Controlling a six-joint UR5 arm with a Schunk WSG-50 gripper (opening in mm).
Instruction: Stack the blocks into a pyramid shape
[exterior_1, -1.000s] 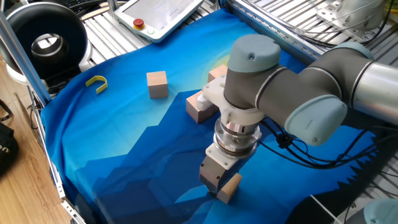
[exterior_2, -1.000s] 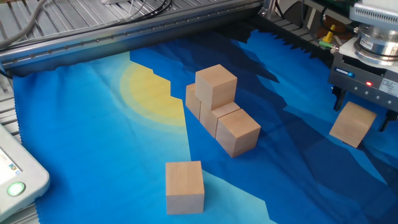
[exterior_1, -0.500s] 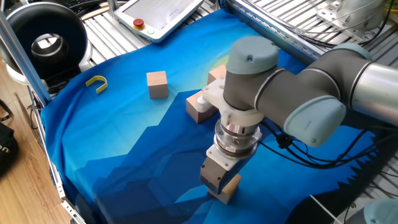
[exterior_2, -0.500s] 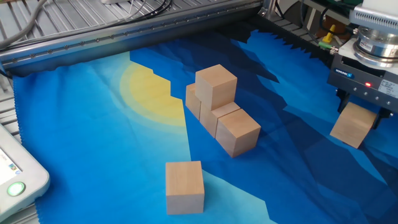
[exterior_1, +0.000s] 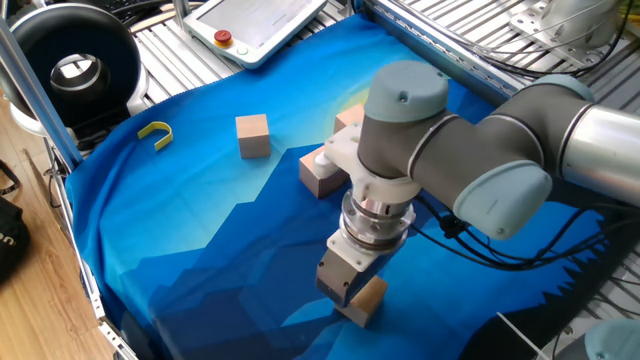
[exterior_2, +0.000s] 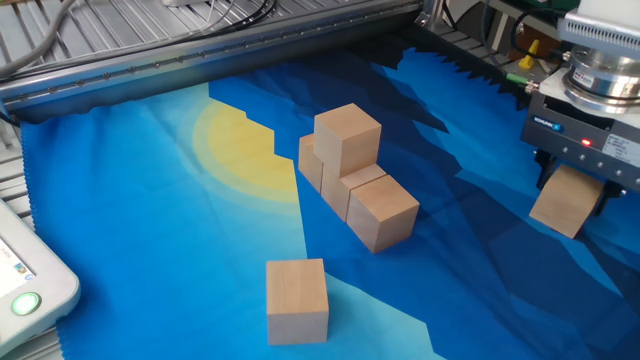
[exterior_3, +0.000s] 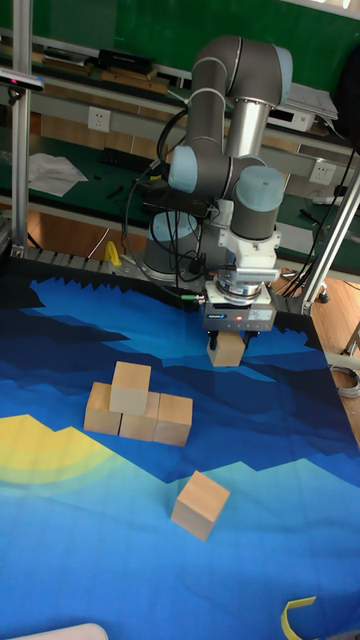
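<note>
Gripper (exterior_2: 571, 197) reaches down over a plain tan block (exterior_2: 566, 201) resting on the blue cloth (exterior_2: 150, 220).

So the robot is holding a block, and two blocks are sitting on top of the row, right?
Not quite. The gripper does not hold a block yet, and only one block sits on top of the row. The other fixed view shows this; another block lies alone on the cloth.
</note>
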